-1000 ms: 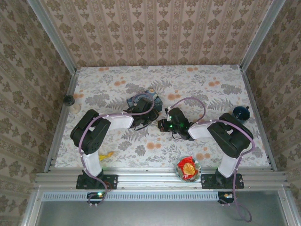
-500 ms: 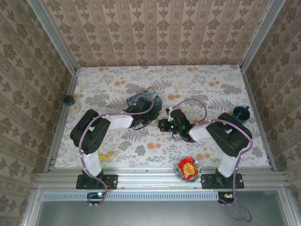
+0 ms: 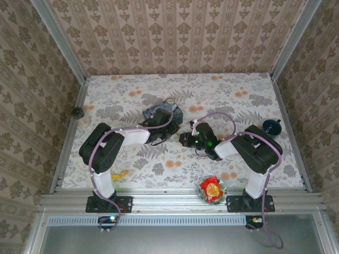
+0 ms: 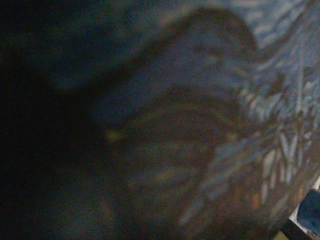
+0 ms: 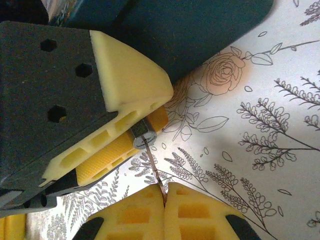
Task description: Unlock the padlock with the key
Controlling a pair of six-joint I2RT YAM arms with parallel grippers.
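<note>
A blue painted tin [image 3: 163,109] sits near the middle of the floral table [image 3: 228,95]. A small clear jar with a dark lid lies at the left edge and a dark blue mug [image 3: 271,126] at the right edge. A bowl of red-and-orange wrappers [image 3: 212,189] stands on the near edge, with a yellow scrap [image 3: 121,174] toward the near-left corner

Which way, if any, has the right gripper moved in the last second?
Yes, slightly. The right gripper has risen a little and turned; its tip stays beside the blue tin.
</note>
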